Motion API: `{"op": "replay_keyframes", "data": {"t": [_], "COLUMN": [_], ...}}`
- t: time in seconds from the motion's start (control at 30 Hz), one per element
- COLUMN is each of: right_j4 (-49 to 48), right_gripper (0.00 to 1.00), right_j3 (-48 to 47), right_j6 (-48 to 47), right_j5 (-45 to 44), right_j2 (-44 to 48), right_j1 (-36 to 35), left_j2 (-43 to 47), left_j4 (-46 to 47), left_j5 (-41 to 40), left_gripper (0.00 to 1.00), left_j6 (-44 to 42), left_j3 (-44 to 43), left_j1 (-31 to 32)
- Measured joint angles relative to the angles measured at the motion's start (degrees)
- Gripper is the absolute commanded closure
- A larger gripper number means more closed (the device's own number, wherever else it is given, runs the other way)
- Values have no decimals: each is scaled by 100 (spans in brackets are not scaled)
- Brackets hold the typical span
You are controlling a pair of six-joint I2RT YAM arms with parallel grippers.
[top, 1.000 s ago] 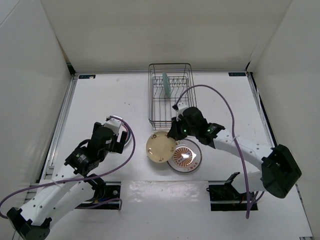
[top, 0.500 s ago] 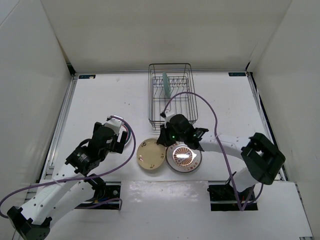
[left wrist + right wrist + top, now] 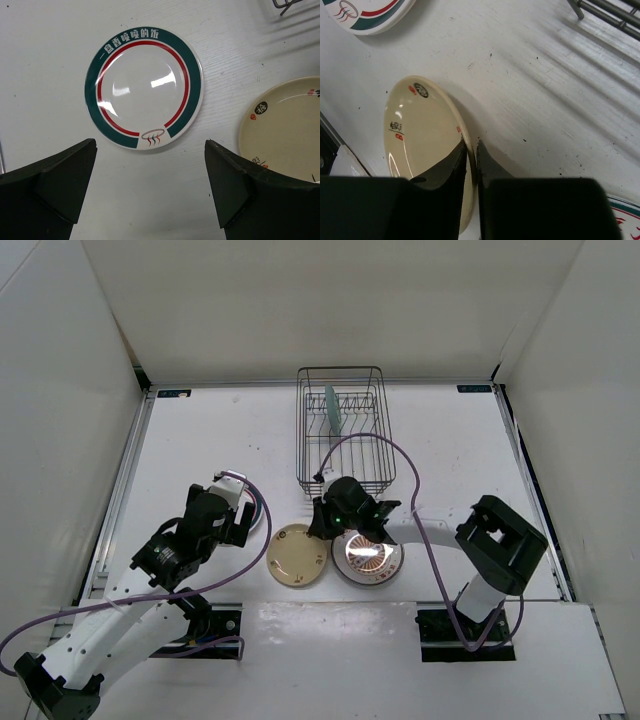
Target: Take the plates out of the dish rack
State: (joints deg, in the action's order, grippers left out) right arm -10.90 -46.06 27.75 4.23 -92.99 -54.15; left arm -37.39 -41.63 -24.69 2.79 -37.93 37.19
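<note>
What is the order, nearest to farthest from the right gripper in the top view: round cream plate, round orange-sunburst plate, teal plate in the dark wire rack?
1. Round cream plate: rim in the right gripper.
2. Round orange-sunburst plate: close, to its right.
3. Teal plate: upright in the wire rack, behind.

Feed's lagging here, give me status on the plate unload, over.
Left gripper open over green-rimmed plate. Right gripper shut on cream plate, at rim. Teal plate upright in dish rack.
</note>
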Motion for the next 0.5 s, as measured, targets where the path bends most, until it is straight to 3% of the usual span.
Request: {"op": "replay_keyframes", "data": {"t": [0.2, 0.33, 0.5], "right_j4": [35, 96, 457], "right_gripper": [73, 58, 53], "right_j3": [0, -39, -284], "right_j6": [81, 129, 101], "right_j5": [-151, -234, -363], "right_j2": [-138, -168, -168], "right_j1": [-11, -22, -37], "left_j2": [0, 0, 0], "left_j4": [0, 0, -2], "left_j5": [0, -4, -26], "left_gripper": [1, 1, 1], "left_j6": [0, 0, 0], "left_j3": [0, 0, 0], "left_j1": [0, 0, 0]}}
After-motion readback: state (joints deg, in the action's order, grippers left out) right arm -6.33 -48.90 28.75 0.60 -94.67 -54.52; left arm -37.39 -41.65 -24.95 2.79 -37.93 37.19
